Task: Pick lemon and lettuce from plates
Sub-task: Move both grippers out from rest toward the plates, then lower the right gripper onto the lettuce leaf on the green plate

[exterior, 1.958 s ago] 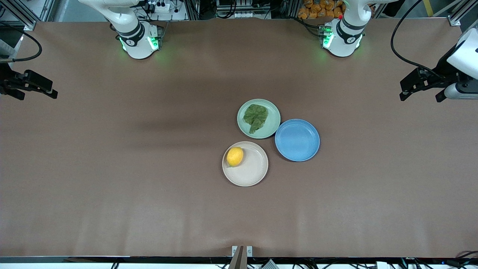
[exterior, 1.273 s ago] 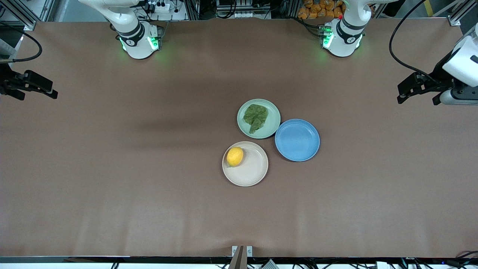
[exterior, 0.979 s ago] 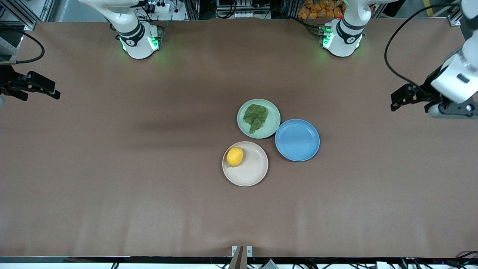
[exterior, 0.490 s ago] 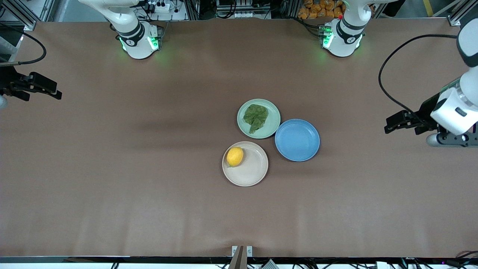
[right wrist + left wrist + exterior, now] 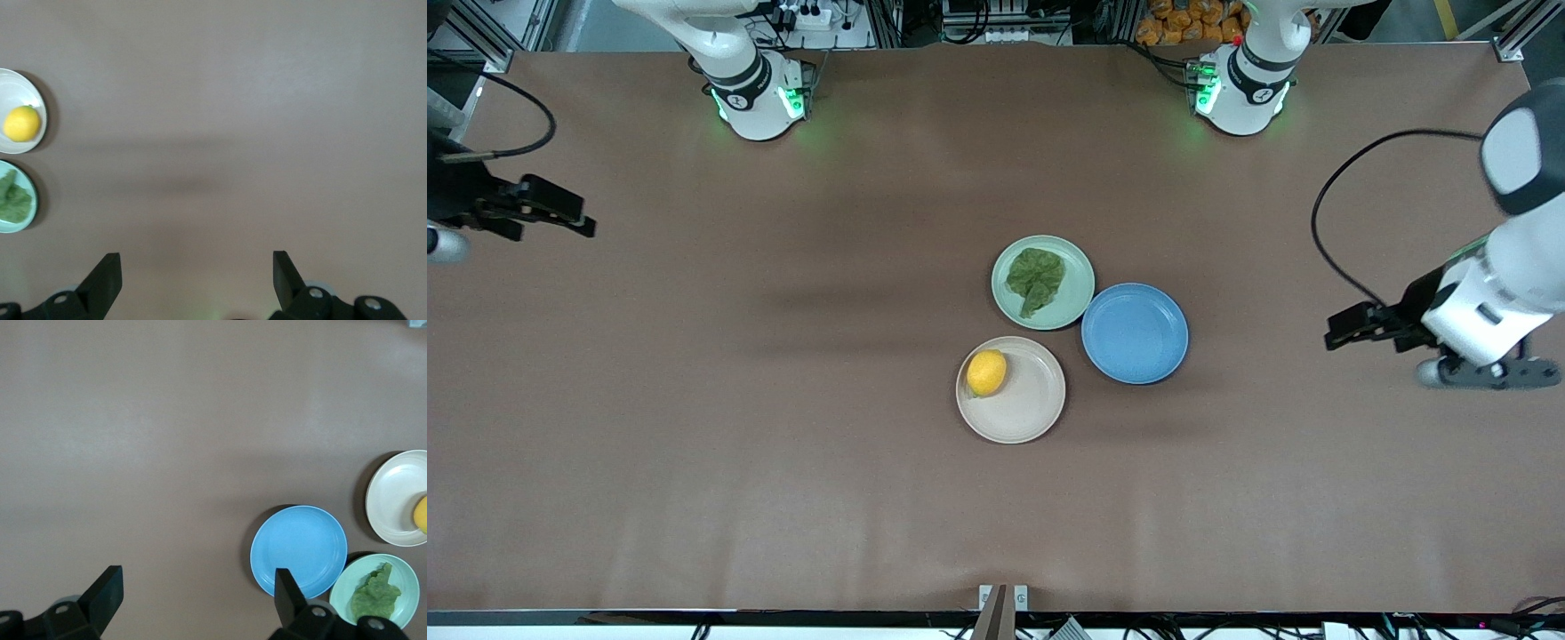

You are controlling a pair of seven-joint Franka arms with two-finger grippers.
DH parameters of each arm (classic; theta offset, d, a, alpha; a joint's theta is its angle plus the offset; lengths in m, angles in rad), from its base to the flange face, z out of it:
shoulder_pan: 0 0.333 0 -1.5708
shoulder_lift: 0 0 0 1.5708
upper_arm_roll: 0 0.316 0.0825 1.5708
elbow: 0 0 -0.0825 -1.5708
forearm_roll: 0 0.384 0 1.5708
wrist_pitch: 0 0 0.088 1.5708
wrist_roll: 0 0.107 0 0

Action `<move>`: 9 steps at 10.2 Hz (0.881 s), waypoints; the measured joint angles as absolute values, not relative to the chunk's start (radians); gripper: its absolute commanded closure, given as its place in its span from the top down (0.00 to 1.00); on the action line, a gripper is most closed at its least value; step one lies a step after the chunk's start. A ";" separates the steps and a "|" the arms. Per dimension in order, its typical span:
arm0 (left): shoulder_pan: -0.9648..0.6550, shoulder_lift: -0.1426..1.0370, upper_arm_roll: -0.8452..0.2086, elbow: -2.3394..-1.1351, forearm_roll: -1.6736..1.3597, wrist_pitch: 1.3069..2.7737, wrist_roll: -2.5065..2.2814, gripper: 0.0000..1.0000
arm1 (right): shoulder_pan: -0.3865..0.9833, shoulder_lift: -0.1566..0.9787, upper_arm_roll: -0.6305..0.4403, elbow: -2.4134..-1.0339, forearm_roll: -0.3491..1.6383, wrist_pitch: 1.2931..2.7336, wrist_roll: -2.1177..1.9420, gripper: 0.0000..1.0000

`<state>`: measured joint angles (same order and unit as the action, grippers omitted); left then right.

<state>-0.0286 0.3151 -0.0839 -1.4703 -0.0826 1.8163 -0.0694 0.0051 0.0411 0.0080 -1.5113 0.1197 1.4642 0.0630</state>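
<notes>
Left hand [image 5: 1347,326]: fingers spread, empty, over bare brown tabletop [image 5: 694,400] at its own end.
Right hand [image 5: 560,215]: fingers spread, empty, over its own end.

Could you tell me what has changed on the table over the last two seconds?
The left gripper, open, has swung nearer the front camera and in toward the blue plate. The right gripper, open, has edged slightly inward. Nothing was grasped. The lemon on the beige plate and the lettuce on the mint plate have not moved.
</notes>
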 measured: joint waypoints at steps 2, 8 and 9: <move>-0.083 0.394 -0.088 -1.469 -0.083 1.880 -0.089 1.00 | 0.110 0.069 0.011 -1.524 0.143 1.512 0.215 1.00; -0.103 0.463 -0.086 -1.465 -0.083 1.969 -0.109 1.00 | 0.212 0.112 0.007 -1.528 0.143 1.562 0.340 1.00; -0.103 0.467 -0.086 -1.465 -0.083 1.975 -0.109 1.00 | 0.232 0.116 0.010 -1.531 0.145 1.565 0.355 1.00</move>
